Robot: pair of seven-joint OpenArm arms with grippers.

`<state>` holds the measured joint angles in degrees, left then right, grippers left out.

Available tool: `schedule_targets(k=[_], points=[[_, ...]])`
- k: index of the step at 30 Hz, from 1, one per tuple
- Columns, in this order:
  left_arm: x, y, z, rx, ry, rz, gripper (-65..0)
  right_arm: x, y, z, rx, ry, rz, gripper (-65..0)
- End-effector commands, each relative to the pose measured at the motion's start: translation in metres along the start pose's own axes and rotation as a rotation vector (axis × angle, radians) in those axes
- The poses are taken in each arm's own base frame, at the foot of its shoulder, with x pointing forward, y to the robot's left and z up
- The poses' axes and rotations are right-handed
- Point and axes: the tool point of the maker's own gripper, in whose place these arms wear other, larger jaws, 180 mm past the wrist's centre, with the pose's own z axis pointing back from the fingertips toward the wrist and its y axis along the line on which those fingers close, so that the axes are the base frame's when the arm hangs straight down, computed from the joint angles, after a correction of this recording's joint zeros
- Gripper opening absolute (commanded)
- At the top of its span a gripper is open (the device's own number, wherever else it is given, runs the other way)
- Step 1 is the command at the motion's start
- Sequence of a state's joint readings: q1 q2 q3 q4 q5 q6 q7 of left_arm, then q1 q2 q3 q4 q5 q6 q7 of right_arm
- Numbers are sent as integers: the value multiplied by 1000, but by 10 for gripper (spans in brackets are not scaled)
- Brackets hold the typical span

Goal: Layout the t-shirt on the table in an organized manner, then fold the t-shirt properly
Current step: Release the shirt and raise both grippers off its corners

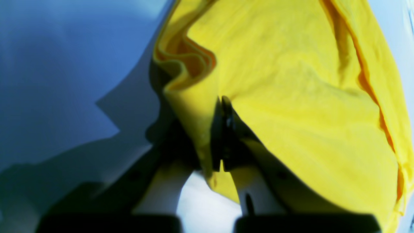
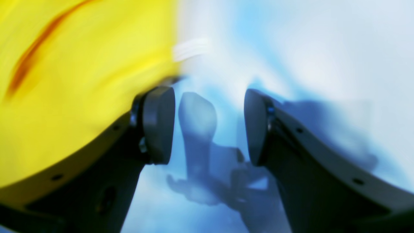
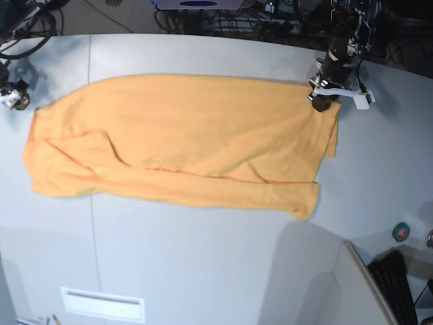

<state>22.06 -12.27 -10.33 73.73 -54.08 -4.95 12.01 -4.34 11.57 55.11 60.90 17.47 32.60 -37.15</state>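
Note:
The light orange t-shirt [image 3: 183,139] lies spread lengthwise across the table [image 3: 203,271], with a fold running along its near side. My left gripper [image 3: 319,101] is at the shirt's far right corner. In the left wrist view its jaws are shut on a pinch of the fabric [image 1: 291,97], which looks yellow there. My right gripper [image 3: 12,96] sits at the table's far left, just beyond the shirt's left corner. The right wrist view is blurred: the gripper [image 2: 209,126] is open with only tabletop between its fingers, and the shirt [image 2: 81,81] lies beside the left finger.
A thin dark seam [image 3: 90,135] crosses the table on the left, and a rectangular slot [image 3: 101,305] sits near the front edge. At the front right are a small green roll [image 3: 402,231] and a black keyboard [image 3: 399,284]. Cables crowd the far edge.

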Motion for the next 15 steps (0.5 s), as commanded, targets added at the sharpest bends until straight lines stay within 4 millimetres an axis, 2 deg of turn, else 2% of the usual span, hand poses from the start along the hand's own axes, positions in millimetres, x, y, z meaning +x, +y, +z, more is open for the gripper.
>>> schedule_targets(k=[1, 5, 6, 8, 9, 10, 12, 15], points=[[13, 0, 1, -9, -33, -16, -640, 39, -2, 10, 2, -107, 27, -323], [20, -3, -2, -17, -42, -23, -642, 51, -8, 21, -20, -134, 79, -335], [20, -4, -2, -18, -43, -23, -642, 55, -2, 25, -19, -140, 127, -363], [20, -5, -3, -20, -41, -24, -643, 51, 21, 29, 4, -117, 266, -501], [19, -6, -3, -22, -39, -25, -643, 46, 36, 30, 27, -102, 342, -600], [19, -6, -3, -23, -39, -26, -645, 42, 51, 31, 52, -91, 407, -650], [18, -7, -3, -25, -37, -25, -650, 31, 78, 31, 102, -71, 505, -650], [20, -6, -3, -22, -42, -23, -650, 18, 101, 25, 153, -36, 566, -650]])
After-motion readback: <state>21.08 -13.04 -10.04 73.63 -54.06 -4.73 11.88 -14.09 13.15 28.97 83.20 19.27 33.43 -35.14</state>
